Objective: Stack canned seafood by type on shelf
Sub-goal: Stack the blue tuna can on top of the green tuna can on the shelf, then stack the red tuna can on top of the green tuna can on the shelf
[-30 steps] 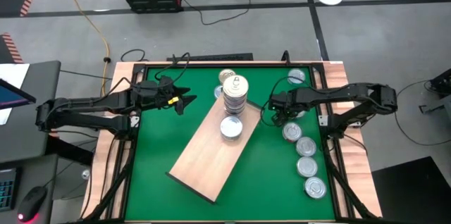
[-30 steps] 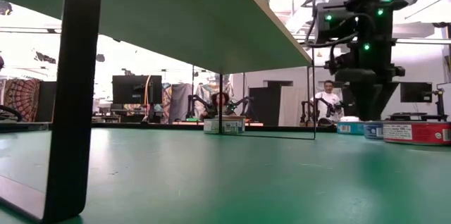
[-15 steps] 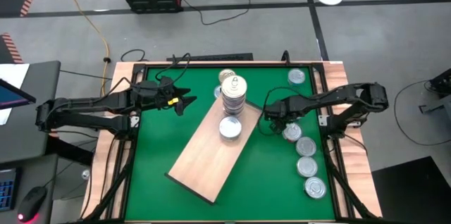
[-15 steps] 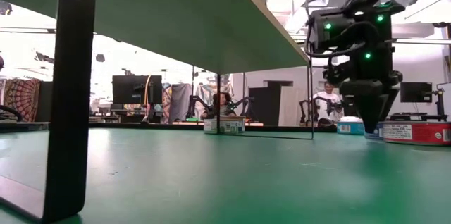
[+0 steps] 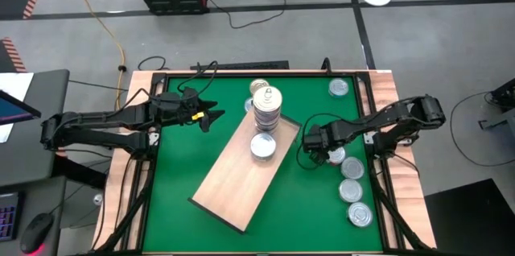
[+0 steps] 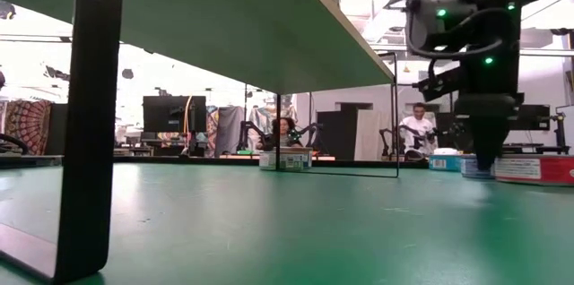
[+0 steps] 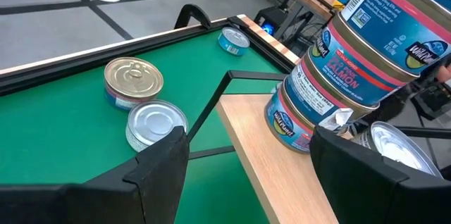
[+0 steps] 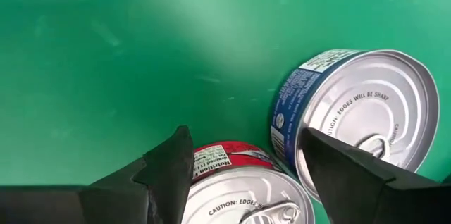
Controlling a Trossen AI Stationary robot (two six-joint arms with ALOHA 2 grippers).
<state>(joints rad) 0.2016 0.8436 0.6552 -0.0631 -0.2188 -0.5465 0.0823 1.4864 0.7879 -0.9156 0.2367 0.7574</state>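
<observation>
On the green counter [image 5: 193,159], we see the right tool [image 5: 315,154] pointing down, spread wide just above a red-labelled tin [image 8: 243,196]; the left tool [image 5: 211,116] waits, released.

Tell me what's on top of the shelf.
On the shelf stands a stack of tins, with a single silver-lidded tin beside it. The lids of the stack's lower tins are covered.

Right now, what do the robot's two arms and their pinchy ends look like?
Both are thin, dark, jointed arms with black cables looping along them. The left end effector has two pointed black fingers and a small yellow mark just behind them. The right end effector is the same dark shape, and in the low view its wrist shows small green lights. In the wrist views the fingers look like flat, matte black wedges.
</observation>
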